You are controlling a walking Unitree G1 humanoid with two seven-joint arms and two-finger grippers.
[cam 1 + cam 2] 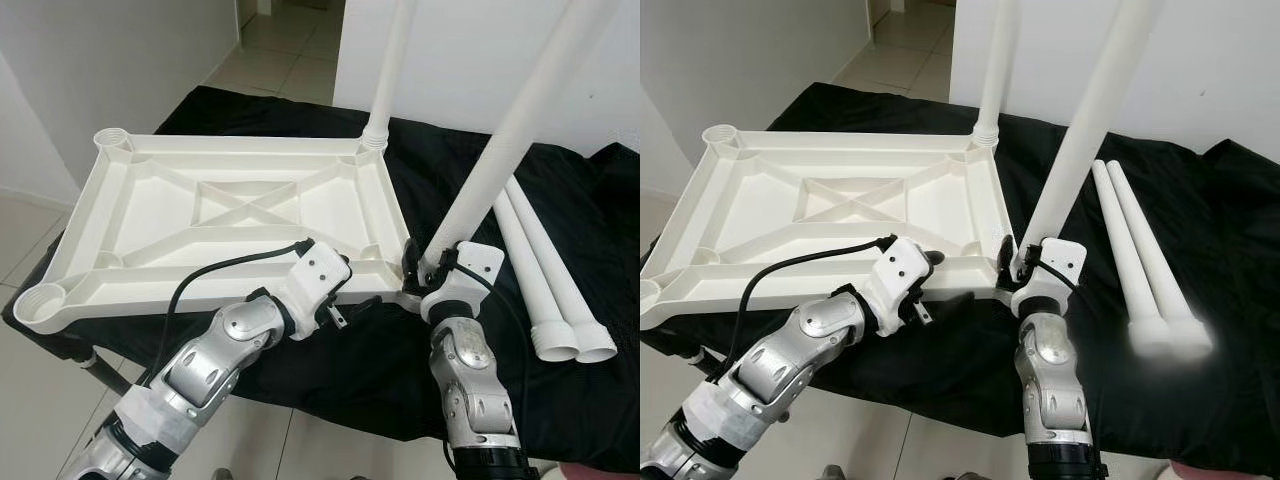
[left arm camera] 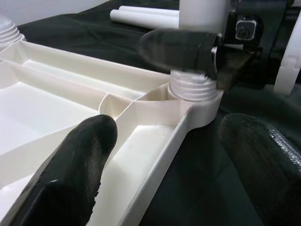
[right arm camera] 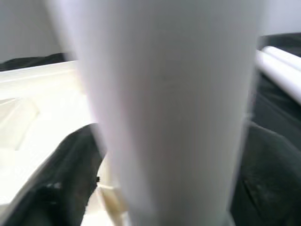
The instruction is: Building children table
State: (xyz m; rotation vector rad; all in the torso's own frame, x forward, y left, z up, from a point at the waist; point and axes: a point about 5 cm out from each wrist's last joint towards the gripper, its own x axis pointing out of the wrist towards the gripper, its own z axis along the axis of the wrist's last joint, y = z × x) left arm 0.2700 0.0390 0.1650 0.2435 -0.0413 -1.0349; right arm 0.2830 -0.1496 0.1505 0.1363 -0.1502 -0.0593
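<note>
right pincer (image 1: 420, 270) grips tilted leg (image 1: 510, 130) — left pincer (image 2: 160, 155) straddles tabletop (image 1: 230, 210) rim.

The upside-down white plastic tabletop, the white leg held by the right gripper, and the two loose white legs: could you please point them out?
Upside-down white plastic tabletop (image 1: 243, 205), left eye view: ribbed centre.
White leg in the right gripper (image 1: 500, 150), left eye view: mid-shaft.
Two loose white legs (image 1: 545, 280), left eye view: shaft, on black cloth.

A black cloth (image 1: 560, 420) covers the tabletop and hangs over its near edge. Behind it, in the upper part of the frame, stand white walls (image 1: 100, 60), and a light tiled floor (image 1: 270, 50) runs between them.
</note>
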